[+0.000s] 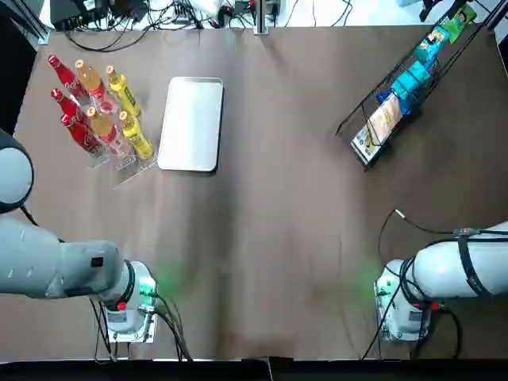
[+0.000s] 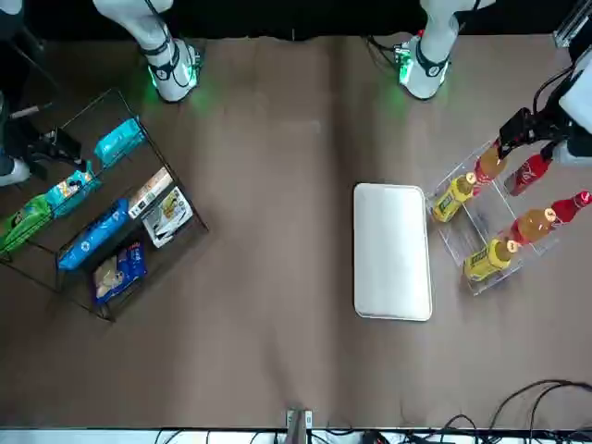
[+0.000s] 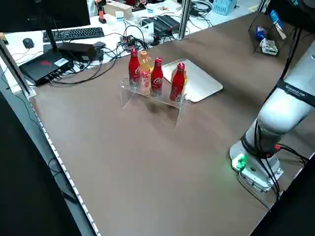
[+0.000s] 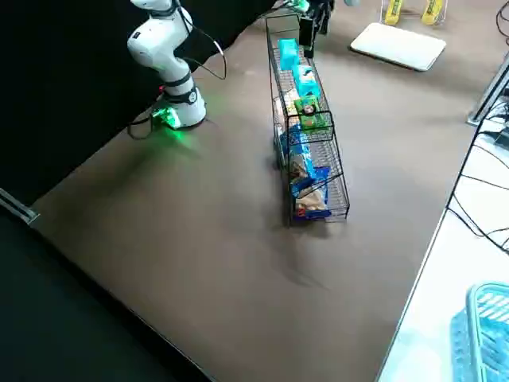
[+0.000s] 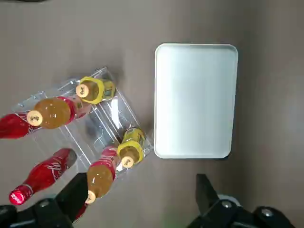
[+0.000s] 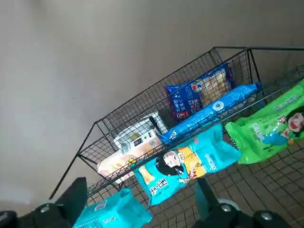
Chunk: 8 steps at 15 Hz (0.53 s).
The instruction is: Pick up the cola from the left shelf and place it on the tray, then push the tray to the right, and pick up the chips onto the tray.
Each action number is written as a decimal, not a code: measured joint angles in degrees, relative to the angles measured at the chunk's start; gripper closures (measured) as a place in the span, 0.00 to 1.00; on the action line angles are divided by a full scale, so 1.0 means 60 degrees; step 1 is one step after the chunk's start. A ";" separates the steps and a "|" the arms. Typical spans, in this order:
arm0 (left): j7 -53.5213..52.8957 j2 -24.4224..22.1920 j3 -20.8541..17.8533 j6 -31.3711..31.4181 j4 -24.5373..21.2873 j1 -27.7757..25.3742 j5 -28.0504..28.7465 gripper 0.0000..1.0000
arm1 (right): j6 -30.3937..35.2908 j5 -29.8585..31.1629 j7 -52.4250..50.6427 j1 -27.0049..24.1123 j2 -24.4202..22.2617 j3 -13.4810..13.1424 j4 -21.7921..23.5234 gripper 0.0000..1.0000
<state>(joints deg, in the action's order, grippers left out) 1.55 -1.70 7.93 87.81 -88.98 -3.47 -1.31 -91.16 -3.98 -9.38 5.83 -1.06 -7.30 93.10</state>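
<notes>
Two green-lit bases sit nearest, reading the table as a clock face from the robot's side: the left arm's base at about 7 o'clock, the right arm's base at about 5. Farther out, at about 10 o'clock, the left gripper hangs over a clear shelf, its fingers spread wide and grasping nothing. From overhead the gripper itself is out of the picture, and only the left arm's elbow shows at the edge. Three cola bottles stand upright in the shelf's 9 o'clock row, with orange bottles in the middle row and yellow bottles in the 3 o'clock row. From across the table one cola is hidden behind the arm, and at the wrist camera another is cut off by the frame. The white tray lies flat just beside the shelf on its 3 o'clock side, apart from the colas. At about 2 o'clock a wire rack holds the chip bags, teal, blue and green, their print legible at the wrist camera. The right gripper hovers above that rack, released, fingers wide apart. Beyond the far edge, cables trail partly out of view.
</notes>
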 joint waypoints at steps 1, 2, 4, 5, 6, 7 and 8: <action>0.0000 0.0012 -0.0001 -0.0014 -0.0016 0.0004 0.0035 0.00 | -0.0066 0.0000 0.0000 0.0001 0.0000 0.0000 0.0000 0.00; 0.0000 0.0012 -0.0001 -0.0014 -0.0016 0.0004 0.0035 0.00 | -0.0066 0.0000 0.0000 0.0001 0.0000 0.0000 0.0000 0.00; 0.0001 0.0022 -0.0033 -0.0142 -0.0035 -0.0098 0.0127 0.00 | -0.0066 0.0000 -0.0001 0.0033 0.0000 0.0008 0.0000 0.00; -0.0011 0.0033 -0.0032 -0.0209 -0.0086 -0.0181 0.0259 0.00 | -0.0045 0.0000 -0.0001 0.0043 0.0000 0.0010 0.0000 0.00; -0.0047 0.0069 -0.0038 -0.0250 -0.0197 -0.0264 0.0513 0.00 | -0.0030 0.0000 -0.0001 0.0051 0.0000 0.0011 0.0000 0.00; -0.0075 0.0134 -0.0052 -0.0262 -0.0364 -0.0365 0.0724 0.00 | -0.0019 0.0000 0.0000 0.0052 0.0000 0.0010 0.0000 0.00; -0.0077 0.0241 -0.0086 -0.0250 -0.0523 -0.0479 0.0830 0.00 | 0.0044 0.0000 0.0005 0.0052 -0.0001 0.0006 0.0000 0.00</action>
<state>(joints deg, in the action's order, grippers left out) 1.09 -0.25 7.41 86.31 -92.12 -6.35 3.67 -90.89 -3.98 -9.35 6.14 -1.07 -7.27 93.10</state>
